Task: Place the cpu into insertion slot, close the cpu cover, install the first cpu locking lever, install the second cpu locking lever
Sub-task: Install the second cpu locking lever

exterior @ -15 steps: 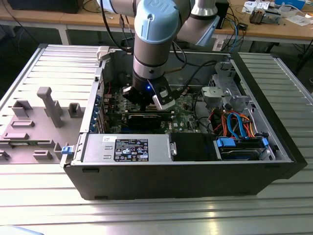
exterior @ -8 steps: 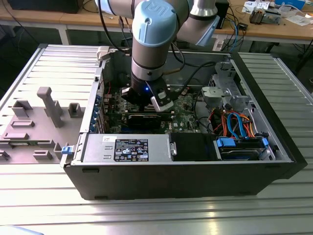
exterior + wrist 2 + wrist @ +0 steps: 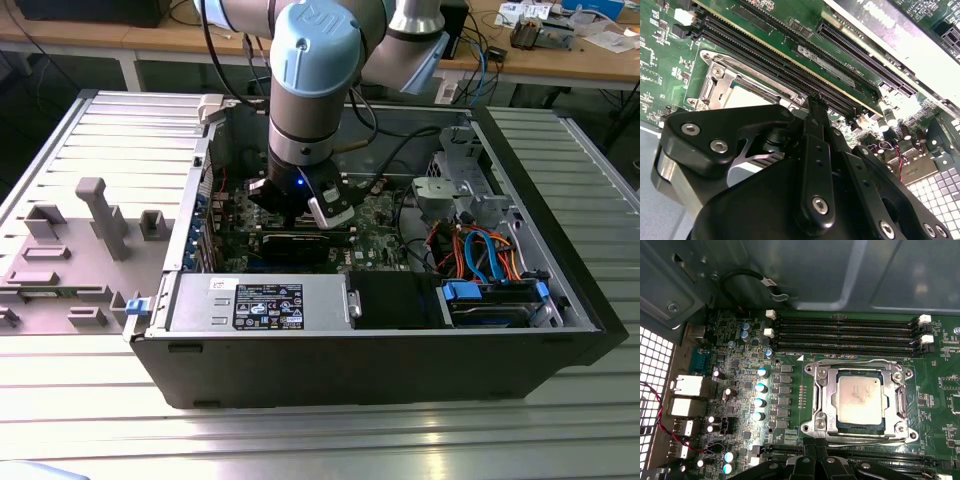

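the arm reaches straight down into the open computer case point(image 3: 560, 300), its gripper point(image 3: 812, 462) hovering low over the green board point(image 3: 790, 405). whether its fingers are spread or pressed together, i cannot tell. the cpu point(image 3: 860, 399) sits in the insertion slot point(image 3: 826, 416), the cpu cover point(image 3: 858, 368) down around it. long memory slots point(image 3: 845, 332) run just beside the socket.

Arm point(image 3: 310, 90) points straight down, pincer point(image 3: 815, 107) lowered.
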`<state>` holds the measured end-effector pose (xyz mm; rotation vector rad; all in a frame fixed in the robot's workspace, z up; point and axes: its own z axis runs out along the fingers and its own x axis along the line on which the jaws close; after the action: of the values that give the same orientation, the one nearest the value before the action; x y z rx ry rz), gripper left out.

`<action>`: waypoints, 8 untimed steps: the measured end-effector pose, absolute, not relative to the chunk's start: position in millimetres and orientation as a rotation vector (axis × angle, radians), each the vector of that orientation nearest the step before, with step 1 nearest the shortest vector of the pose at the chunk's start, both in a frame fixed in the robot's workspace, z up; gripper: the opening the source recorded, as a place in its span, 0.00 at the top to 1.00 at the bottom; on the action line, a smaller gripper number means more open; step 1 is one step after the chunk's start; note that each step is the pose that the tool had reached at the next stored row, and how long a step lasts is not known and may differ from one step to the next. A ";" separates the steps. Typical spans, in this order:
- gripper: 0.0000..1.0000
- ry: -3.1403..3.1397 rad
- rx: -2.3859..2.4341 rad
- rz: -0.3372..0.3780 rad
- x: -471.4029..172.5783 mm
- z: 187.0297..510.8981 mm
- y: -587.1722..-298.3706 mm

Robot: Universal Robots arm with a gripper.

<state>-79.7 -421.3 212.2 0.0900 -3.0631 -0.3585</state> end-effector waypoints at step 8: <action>0.89 -3.063 0.090 -0.359 -79.7 212.1 -421.3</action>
<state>-79.7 -421.3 212.1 0.0901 -3.0631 -0.3587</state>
